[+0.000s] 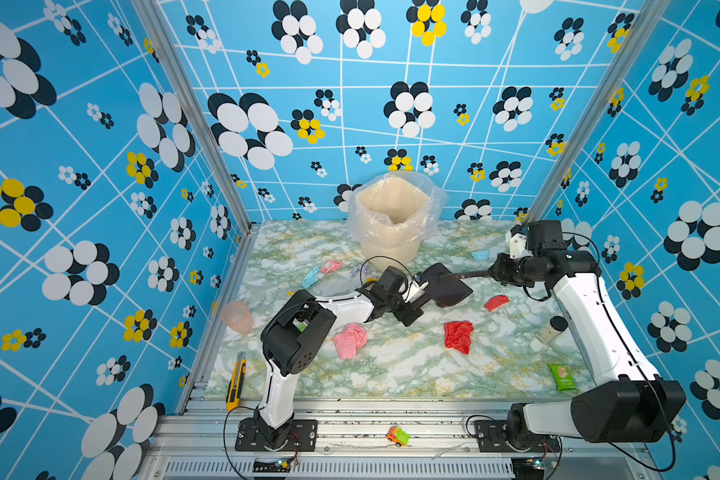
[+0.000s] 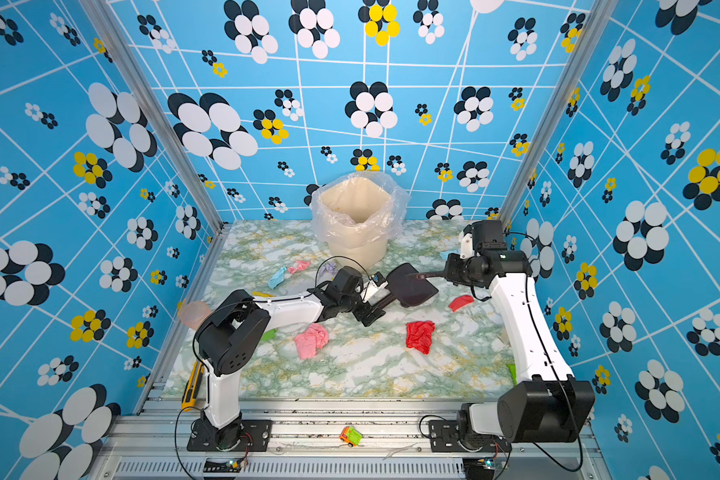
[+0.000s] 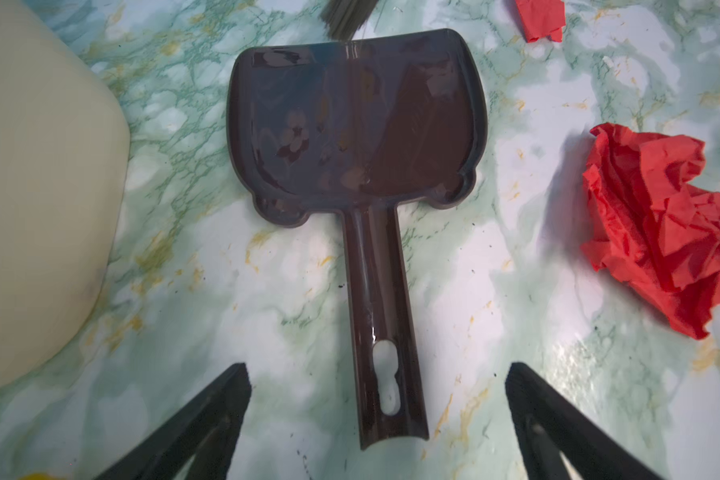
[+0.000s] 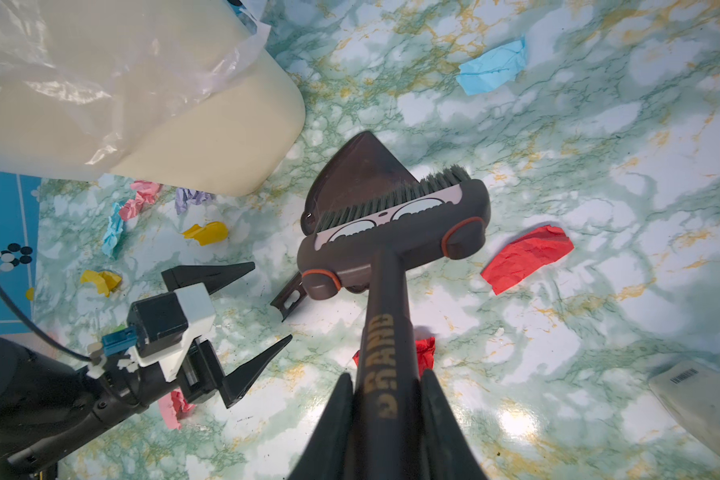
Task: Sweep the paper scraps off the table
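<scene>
Paper scraps (image 1: 458, 336) lie loose across the desk (image 1: 391, 376): big red wad (image 2: 420, 336) and pink wad (image 1: 349, 340) mid-desk, small red scrap (image 1: 495, 302) to the right, light blue scrap (image 1: 480, 254) back right, yellow bits (image 4: 206, 232) plus small blue, pink and lavender ones left of the bin (image 1: 391, 232). Likely featherweight, soft, springy. They'll skitter or roll ahead of bristles, so no pinch needed: push from behind toward the pan lip, short strokes.

Dustpan (image 3: 356, 124) lies flat mid-desk, empty. Stiff smooth plastic, probably slides on the glossy top unless held. Grab point: its handle (image 3: 381, 324), near the hang hole.

Left pincer (image 3: 377, 368) is spread wide, straddling the handle end, not touching it. Right pincer (image 4: 385, 376) is pinching the brush (image 4: 391, 224) by its handle. The brush head sits over the pan, contact unclear.

Room: front-centre strip is bare, good sweeping lane. Limits: aluminium rail (image 1: 350, 409) in front, walls on three sides, bin at the back. Cup (image 1: 238, 318), knife (image 1: 235, 380), jar (image 1: 551, 330) and snack packet (image 1: 562, 376) sit along the sides; keep strokes off them.
</scene>
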`<state>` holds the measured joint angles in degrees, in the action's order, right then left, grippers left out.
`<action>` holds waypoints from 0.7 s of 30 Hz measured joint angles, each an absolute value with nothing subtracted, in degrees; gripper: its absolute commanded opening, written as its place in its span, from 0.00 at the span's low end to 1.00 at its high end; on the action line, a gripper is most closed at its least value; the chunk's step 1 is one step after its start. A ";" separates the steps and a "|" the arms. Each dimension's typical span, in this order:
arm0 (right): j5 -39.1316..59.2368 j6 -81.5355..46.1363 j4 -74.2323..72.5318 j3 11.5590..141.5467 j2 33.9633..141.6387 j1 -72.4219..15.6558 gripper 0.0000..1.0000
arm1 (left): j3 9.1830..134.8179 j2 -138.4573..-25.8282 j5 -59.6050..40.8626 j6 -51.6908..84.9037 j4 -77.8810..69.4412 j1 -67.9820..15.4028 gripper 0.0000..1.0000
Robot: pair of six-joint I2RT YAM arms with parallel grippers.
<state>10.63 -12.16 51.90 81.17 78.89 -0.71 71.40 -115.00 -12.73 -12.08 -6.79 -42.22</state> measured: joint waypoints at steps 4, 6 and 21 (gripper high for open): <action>11.14 -12.71 51.09 81.10 78.85 -0.40 0.00 | 75.00 -117.14 -12.93 -11.81 -5.72 -42.22 0.99; 11.29 -12.84 50.50 80.99 78.65 -0.10 0.00 | 75.77 -117.51 -13.32 -11.14 -5.02 -42.09 0.99; 13.47 -13.67 48.51 78.43 76.86 3.29 0.00 | 85.21 -122.72 -15.18 -8.27 6.33 -41.95 0.99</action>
